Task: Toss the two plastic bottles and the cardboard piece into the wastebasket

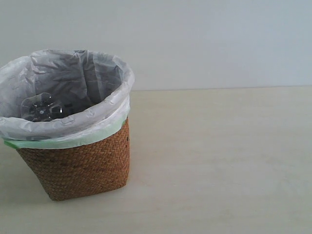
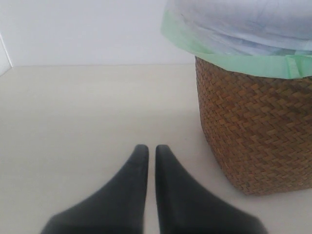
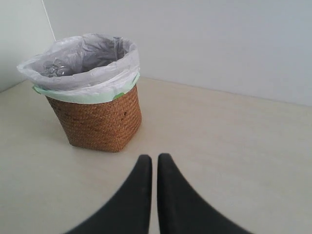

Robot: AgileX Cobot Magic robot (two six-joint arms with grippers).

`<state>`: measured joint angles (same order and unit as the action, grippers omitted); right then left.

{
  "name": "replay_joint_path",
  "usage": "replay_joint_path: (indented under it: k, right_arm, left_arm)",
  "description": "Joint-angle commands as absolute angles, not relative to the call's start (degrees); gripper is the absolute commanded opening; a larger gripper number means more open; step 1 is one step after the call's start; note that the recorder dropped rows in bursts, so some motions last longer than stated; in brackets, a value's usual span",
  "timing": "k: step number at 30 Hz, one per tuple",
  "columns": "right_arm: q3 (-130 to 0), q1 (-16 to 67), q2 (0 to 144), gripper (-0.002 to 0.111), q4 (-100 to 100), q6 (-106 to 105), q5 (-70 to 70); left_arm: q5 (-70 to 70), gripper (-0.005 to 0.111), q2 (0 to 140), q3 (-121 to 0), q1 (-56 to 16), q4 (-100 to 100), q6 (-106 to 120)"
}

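The brown wicker wastebasket [image 1: 78,165] stands at the left of the exterior view, lined with a white bag with a pale green edge. Inside it shows the clear ribbed base of one plastic bottle [image 1: 41,108], also seen as a bottle base [image 3: 56,68] in the right wrist view. The other bottle and the cardboard piece are hidden or out of view. My left gripper [image 2: 151,148] is shut and empty, well above the table beside the wastebasket [image 2: 258,136]. My right gripper [image 3: 154,158] is shut and empty, some way from the wastebasket [image 3: 97,122]. Neither gripper shows in the exterior view.
A pale beige table [image 1: 219,161] stretches to the right of the basket. A plain light wall [image 1: 204,39] runs behind it. A wall corner [image 2: 5,53] shows in the left wrist view.
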<state>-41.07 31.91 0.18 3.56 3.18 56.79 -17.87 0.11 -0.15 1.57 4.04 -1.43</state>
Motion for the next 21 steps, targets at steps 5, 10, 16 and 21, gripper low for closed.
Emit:
replay_joint_path:
  k: [5, 10, 16, 21]
  right_arm:
    - [-41.5, 31.9, 0.0, 0.000, 3.5, 3.1, 57.2]
    - [-41.5, 31.9, 0.0, 0.000, 3.8, 3.1, 57.2]
    - [-41.3, 31.8, 0.0, 0.000, 4.1, 3.1, 57.2]
    - [-41.3, 31.1, 0.0, 0.000, 4.1, 3.1, 57.2]
  left_arm:
    - [-17.5, 0.005, 0.0, 0.0, 1.3, 3.7, -1.4]
    - [-17.5, 0.005, 0.0, 0.0, 1.3, 3.7, -1.4]
    - [-17.5, 0.005, 0.0, 0.0, 1.3, 3.7, -1.4]
    - [-17.5, 0.005, 0.0, 0.0, 1.3, 3.7, -1.4]
